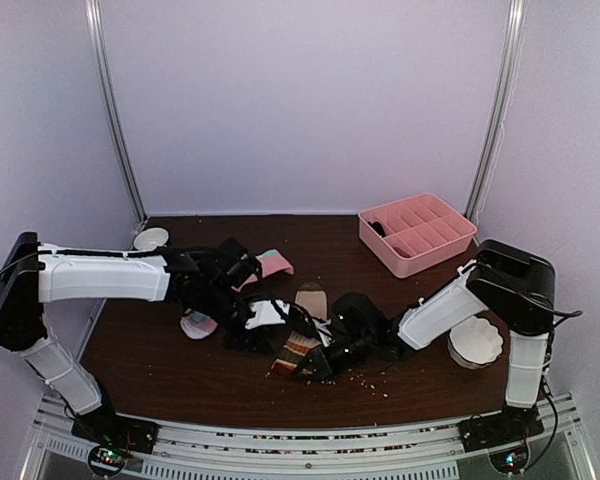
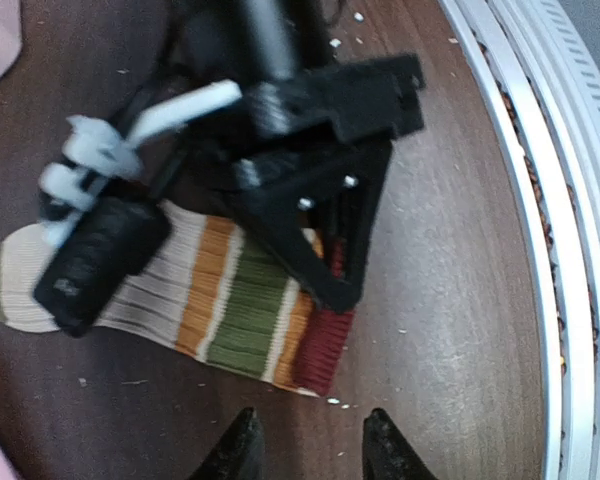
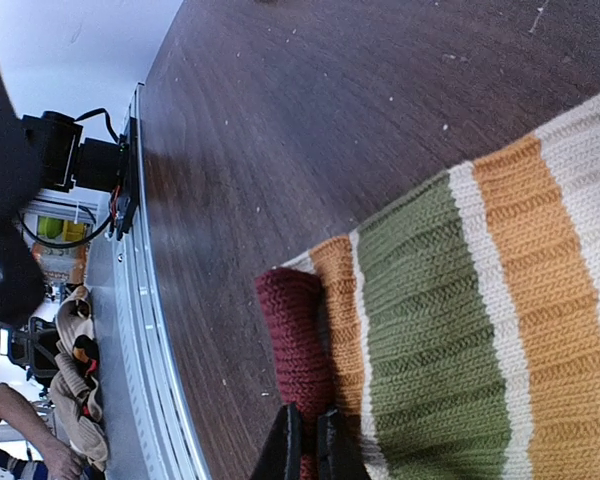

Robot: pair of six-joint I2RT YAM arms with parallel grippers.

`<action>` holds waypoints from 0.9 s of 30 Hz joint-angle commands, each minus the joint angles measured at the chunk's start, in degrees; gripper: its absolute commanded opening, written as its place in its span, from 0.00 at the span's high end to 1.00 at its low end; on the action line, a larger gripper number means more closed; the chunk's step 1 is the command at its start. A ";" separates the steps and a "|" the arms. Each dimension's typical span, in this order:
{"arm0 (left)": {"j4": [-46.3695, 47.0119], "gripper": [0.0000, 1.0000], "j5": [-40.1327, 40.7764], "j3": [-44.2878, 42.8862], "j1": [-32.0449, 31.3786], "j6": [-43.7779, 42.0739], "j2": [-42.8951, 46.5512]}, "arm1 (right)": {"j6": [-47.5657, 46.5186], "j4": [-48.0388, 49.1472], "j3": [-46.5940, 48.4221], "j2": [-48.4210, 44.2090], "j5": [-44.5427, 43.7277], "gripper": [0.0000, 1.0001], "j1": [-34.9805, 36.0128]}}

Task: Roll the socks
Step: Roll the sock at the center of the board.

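Observation:
The beige sock (image 2: 230, 300) lies flat on the table, striped orange, green and white with a maroon cuff (image 3: 298, 335). My right gripper (image 3: 308, 445) is shut on that cuff, which is folded over into a small roll; the top view shows the same grip (image 1: 315, 365) at the sock's near end (image 1: 295, 350). My left gripper (image 2: 310, 450) hovers just short of the cuff, open, with only bare table between its fingers. The pink sock (image 1: 271, 264) with its mint parts lies behind the left arm, partly hidden.
A pink divided tray (image 1: 417, 232) stands at the back right. A small white bowl (image 1: 151, 238) sits at the back left and a white fluted cup (image 1: 476, 340) near the right arm. Crumbs dot the brown table (image 1: 180, 370). The metal front rail (image 2: 570, 260) runs close by.

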State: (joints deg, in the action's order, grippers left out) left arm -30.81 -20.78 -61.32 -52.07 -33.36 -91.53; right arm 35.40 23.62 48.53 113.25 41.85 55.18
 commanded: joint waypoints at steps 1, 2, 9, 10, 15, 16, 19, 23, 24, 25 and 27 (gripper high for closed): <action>5.34 0.66 -2.65 3.61 -0.49 -1.99 -1.73 | 3.77 -12.23 -2.81 4.77 -3.08 1.00 -0.97; 5.48 0.70 -3.08 3.88 -0.63 -2.62 -2.07 | 4.05 -12.07 -2.75 5.14 -2.84 1.00 -1.07; 7.80 0.67 -1.69 2.88 -1.70 -7.15 -6.28 | 5.99 -10.24 -3.24 7.31 -1.44 1.00 -1.37; 7.26 0.64 -1.72 2.16 -1.82 -7.67 -7.41 | 6.09 -10.18 -3.36 7.35 -1.46 1.00 -1.40; 7.62 0.59 -0.26 2.66 -3.21 -10.62 -9.78 | 6.11 -10.26 -3.83 7.52 -0.97 1.00 -1.87; 8.21 0.59 0.42 3.10 -3.47 -10.96 -9.93 | 6.02 -10.33 -3.83 7.52 -0.78 1.00 -1.98; 10.07 0.64 2.27 4.15 -3.65 -11.12 -10.25 | 6.05 -10.81 -3.56 7.57 -0.44 1.00 -2.04; 12.11 0.70 2.82 5.07 -3.81 -10.99 -9.61 | 6.17 -10.99 -3.25 7.50 -0.19 1.00 -2.09; 12.65 0.71 2.89 5.30 -3.90 -10.93 -9.29 | 6.25 -10.96 -3.19 7.51 -0.19 1.00 -2.09; 13.08 0.71 2.85 5.45 -4.03 -10.88 -8.98 | 6.32 -10.96 -3.18 7.50 -0.26 1.00 -2.17; 12.96 0.69 2.14 5.36 -4.25 -10.95 -8.32 | 6.52 -10.84 -3.24 7.65 -0.21 1.00 -2.12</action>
State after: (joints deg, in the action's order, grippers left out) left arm -20.69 -18.37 -56.55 -55.68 -43.33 -101.47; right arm 41.63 26.92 48.51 115.59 47.24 53.30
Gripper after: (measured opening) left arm 0.292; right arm 0.046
